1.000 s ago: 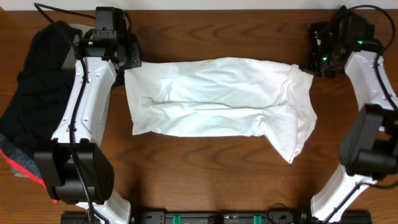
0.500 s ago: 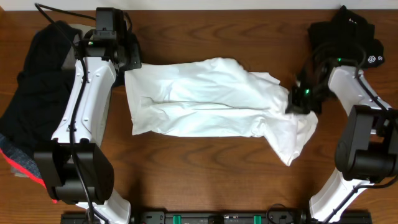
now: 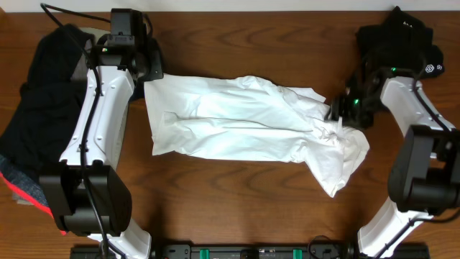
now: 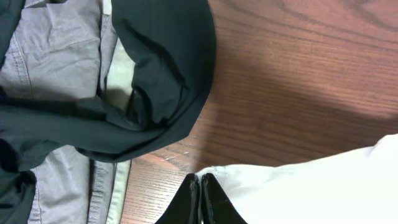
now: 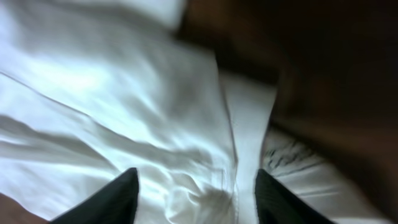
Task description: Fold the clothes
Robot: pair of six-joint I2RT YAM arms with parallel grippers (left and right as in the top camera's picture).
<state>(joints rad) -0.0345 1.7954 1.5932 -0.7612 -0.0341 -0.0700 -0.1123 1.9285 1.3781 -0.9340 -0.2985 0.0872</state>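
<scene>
Right pincer (image 5: pixel 196 174) is hanging open over the white T-shirt (image 3: pixel 237 119). Left pincer (image 4: pixel 200 182) is sitting closed at its corner. Advising a square grip on the hem.

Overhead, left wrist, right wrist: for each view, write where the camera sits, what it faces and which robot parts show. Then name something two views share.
Overhead: above the table, looking down on the white T-shirt, left arm, right arm, left gripper, right gripper.
Left wrist: on the left arm, facing down past its shut fingers at a dark garment, a grey garment and the table.
Right wrist: on the right arm, close over the T-shirt, its open fingers blurred.
Shared: the T-shirt shows in all three.
</scene>
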